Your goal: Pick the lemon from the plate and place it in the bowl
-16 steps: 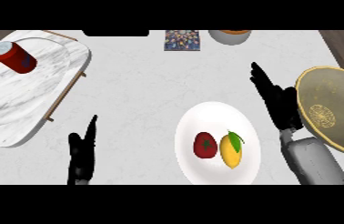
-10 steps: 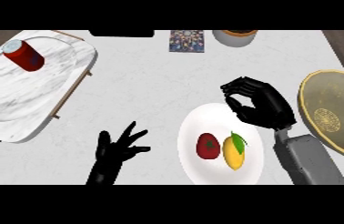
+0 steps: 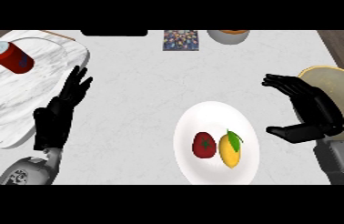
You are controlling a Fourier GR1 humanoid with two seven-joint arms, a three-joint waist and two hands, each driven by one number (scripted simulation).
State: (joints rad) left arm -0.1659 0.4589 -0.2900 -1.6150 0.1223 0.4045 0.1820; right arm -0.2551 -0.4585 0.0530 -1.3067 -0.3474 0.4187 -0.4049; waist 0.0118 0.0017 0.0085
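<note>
On one white plate (image 3: 216,114) we count two fruits: one lemon (image 3: 230,153) (leaf on top) just right of one red fruit (image 3: 204,144). Right of the plate our right hand (image 3: 310,113) spreads wide; left of it, our left hand (image 3: 59,114) lies flat, fingers straight.

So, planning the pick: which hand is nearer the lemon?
Right. The right hand hangs open just right of the plate, up from the lemon; the left hand sits open far across the counter.

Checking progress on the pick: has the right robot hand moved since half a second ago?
Yes. The right robot hand opened and drew rightward off the plate, toward the bowl.
</note>
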